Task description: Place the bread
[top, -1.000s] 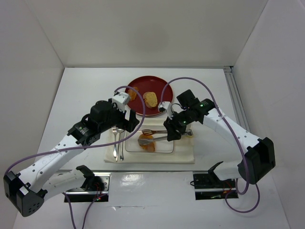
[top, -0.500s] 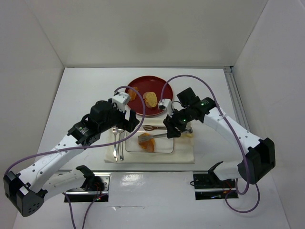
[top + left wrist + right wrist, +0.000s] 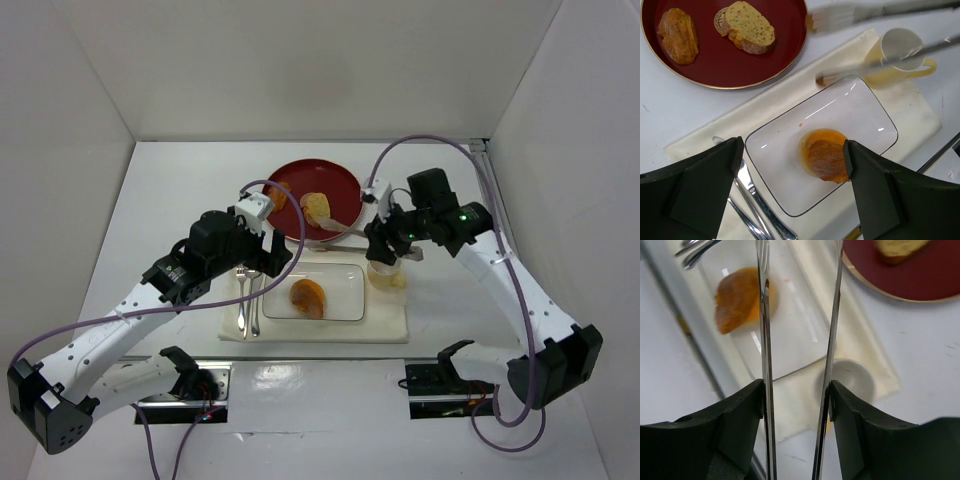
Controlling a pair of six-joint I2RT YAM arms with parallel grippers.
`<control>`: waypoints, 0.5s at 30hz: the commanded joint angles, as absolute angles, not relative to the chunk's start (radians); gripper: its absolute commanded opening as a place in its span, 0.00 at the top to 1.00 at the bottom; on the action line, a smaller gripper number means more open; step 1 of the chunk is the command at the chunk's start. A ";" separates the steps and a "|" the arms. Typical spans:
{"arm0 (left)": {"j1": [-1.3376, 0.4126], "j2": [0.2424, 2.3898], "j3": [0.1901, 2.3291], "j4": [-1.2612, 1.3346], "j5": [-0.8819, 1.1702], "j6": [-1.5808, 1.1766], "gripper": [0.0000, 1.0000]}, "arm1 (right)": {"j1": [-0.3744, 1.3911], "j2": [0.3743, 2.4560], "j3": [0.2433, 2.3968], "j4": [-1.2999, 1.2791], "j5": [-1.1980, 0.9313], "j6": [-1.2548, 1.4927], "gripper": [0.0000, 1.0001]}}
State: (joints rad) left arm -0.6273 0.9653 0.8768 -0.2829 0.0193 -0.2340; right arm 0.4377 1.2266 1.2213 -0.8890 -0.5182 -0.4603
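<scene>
Bread (image 3: 825,157) on glass dish (image 3: 855,115), base-side of the empty tongs (image 3: 765,315). Right gripper (image 3: 796,390) clamps tongs; left gripper (image 3: 792,152), spread open, hangs high to the left of bread, nearer

This is a lab robot cell, not a home. Bare white panels (image 3: 300,70) box in the white table (image 3: 170,200), and an aluminium rail (image 3: 492,205) lines its right edge. The cabled left arm (image 3: 130,310) and right arm (image 3: 510,290) are bolted at its near edge. The red plate (image 3: 335,180) and napkin (image 3: 385,328) form a staged place setting.
</scene>
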 commanded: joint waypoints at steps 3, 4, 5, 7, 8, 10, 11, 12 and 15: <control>-0.632 0.945 0.868 -0.235 0.011 -0.213 0.00 | 0.303 1.115 1.209 -0.704 -0.329 -0.404 0.39; -0.632 0.945 0.868 -0.235 0.011 -0.213 0.00 | 0.282 1.115 1.183 -0.684 -0.302 -0.382 0.39; -0.632 0.945 0.868 -0.235 0.011 -0.213 0.00 | 0.263 1.103 1.171 -0.649 -0.281 -0.382 0.39; -0.632 0.945 0.868 -0.235 0.020 -0.213 0.00 | 0.198 1.091 1.117 -0.609 -0.221 -0.370 0.39; -0.632 0.945 0.868 -0.235 0.020 -0.213 0.00 | 0.180 1.080 1.091 -0.557 -0.191 -0.358 0.40; -0.632 0.936 0.868 -0.225 0.020 -0.213 0.00 | 0.141 1.080 1.014 -0.506 -0.083 -0.357 0.40; -0.632 0.936 0.868 -0.225 0.029 -0.213 0.00 | 0.126 1.092 0.991 -0.464 -0.063 -0.357 0.40; -0.632 0.936 0.868 -0.225 0.029 -0.213 0.00 | 0.097 1.092 0.973 -0.448 -0.063 -0.347 0.40; -0.632 0.936 0.868 -0.225 0.029 -0.213 0.00 | 0.061 1.144 0.924 -0.393 -0.037 -0.334 0.40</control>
State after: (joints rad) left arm -0.6273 0.9600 0.8768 -0.2802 0.0208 -0.2340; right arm 0.0875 1.1179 0.9451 -0.5461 -0.1162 -0.3626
